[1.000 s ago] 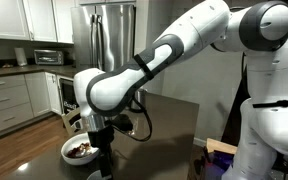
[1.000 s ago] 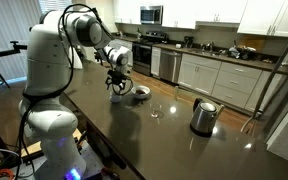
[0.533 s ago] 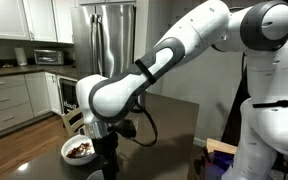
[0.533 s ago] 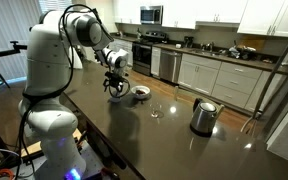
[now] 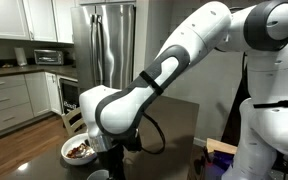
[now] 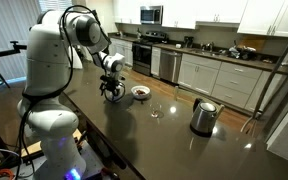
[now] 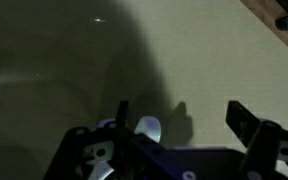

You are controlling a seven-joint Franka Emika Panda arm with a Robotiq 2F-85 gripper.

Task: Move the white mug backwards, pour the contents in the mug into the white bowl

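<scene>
The white mug [image 5: 97, 175] shows at the bottom edge of an exterior view, just below my gripper [image 5: 110, 160]. In the wrist view a small white oval [image 7: 147, 127], likely the mug's rim, lies next to one finger. My gripper [image 7: 180, 115] has its fingers wide apart with nothing spanning them. The white bowl [image 5: 79, 150] with brown bits stands beside the gripper and also shows in an exterior view [image 6: 141, 92], a short way from my gripper [image 6: 111, 93]. The mug is small but can be made out there.
A clear drinking glass [image 6: 156, 110] and a steel kettle [image 6: 203, 116] stand further along the dark countertop [image 6: 134, 135]. The counter edge is near the bowl. Kitchen cabinets and a stove lie behind.
My gripper has shifted along the counter away from the bowl, toward the robot base, and sits lower in the frame. The bowl has not moved.
</scene>
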